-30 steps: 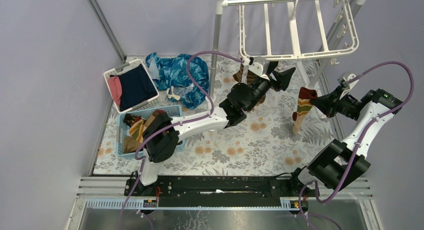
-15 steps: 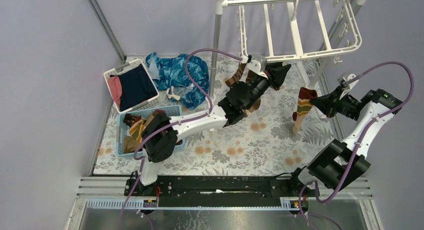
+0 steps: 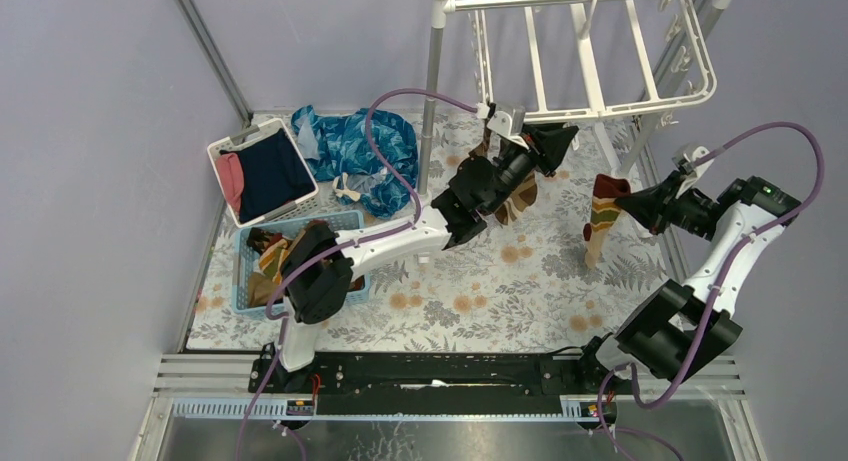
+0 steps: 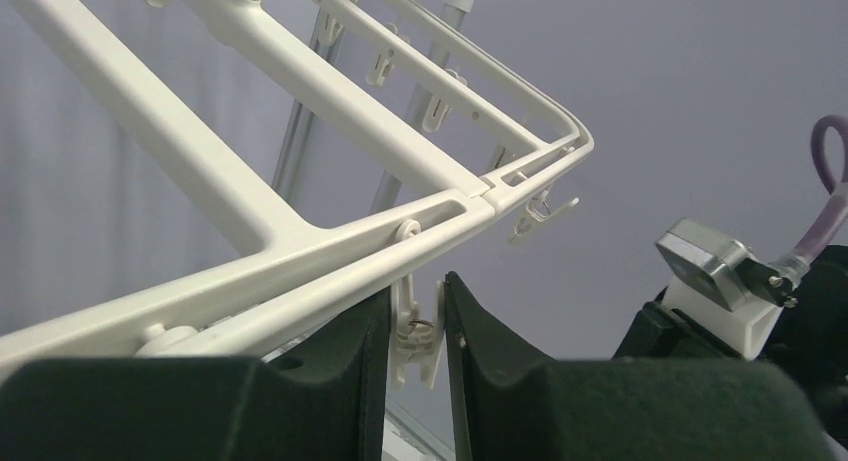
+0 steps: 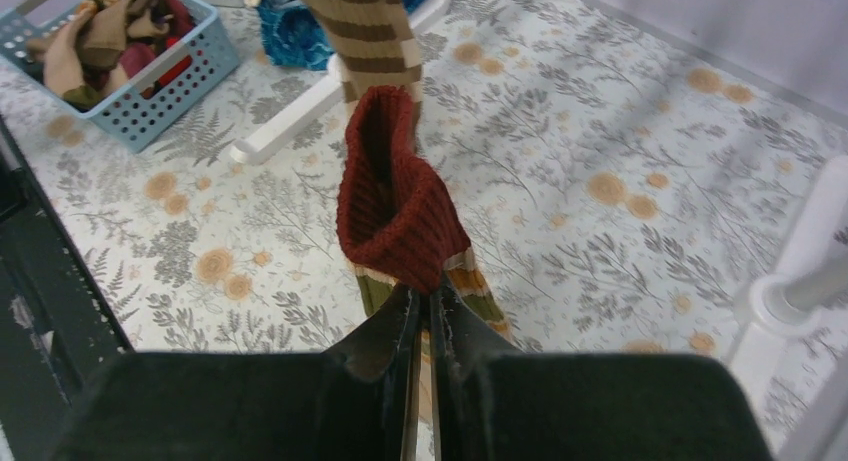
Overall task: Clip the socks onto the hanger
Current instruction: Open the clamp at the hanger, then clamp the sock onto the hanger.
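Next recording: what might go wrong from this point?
The left gripper seems to pinch one small clip under the hanger; the clip might slip out or the hanger swing. The right gripper holds the red-cuffed sock only by a thin fold of cuff, so it may drop on the way over.
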You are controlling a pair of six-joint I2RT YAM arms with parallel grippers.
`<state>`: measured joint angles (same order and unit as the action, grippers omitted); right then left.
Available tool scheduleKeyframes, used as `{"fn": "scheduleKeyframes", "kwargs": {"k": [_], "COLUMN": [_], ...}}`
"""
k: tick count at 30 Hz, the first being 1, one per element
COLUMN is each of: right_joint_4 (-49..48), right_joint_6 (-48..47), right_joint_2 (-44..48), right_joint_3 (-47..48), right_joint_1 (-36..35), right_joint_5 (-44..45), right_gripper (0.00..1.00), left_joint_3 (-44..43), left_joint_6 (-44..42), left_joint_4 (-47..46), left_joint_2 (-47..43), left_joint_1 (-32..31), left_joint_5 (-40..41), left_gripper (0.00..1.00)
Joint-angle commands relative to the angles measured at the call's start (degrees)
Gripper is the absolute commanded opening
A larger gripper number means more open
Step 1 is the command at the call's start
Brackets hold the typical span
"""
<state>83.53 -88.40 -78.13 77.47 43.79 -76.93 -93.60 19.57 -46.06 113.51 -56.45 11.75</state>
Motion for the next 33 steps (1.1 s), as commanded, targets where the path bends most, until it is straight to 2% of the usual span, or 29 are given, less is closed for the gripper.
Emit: {"fn": "scheduleKeyframes", "kwargs": {"k": [1,5,10,23,33], "right_joint_4": [1.42,0.91,-2.83,-37.11,-43.92], "right_joint_6": [0.81,2.14,6.97,43.07,52.24], "right_joint_2": [0.59,0.73,0.9,5.33,4.21], "right_joint_3": [1.1,2.49,4.04,1.01,0.68], "right_joint_1": [-5.55,-11.49,-15.05,-21.63,-22.56], "right_joint_5": [-2.9,-2.59,-2.16,-1.92,-3.6], "right_gripper": [0.08,0.08,0.08,0.08,0.08], "left_joint_3": [0.2,1.68,2.45,3.76,3.87], "left_joint_6": [2.35,3.67,5.53,8.73,9.64], "left_joint_4": [-0.25,-1.14,-2.05,-3.93,-4.47], "left_joint_2": [-3.35,-4.27,-4.68,-4.36,-4.18], "left_joint_1": [0.5,0.83,1.33,2.59,2.78], "left_joint_5": [-0.91,-1.5,-3.52,-7.04,-8.16], "left_gripper": [0.18,0.16,0.14,0.13,0.13]}}
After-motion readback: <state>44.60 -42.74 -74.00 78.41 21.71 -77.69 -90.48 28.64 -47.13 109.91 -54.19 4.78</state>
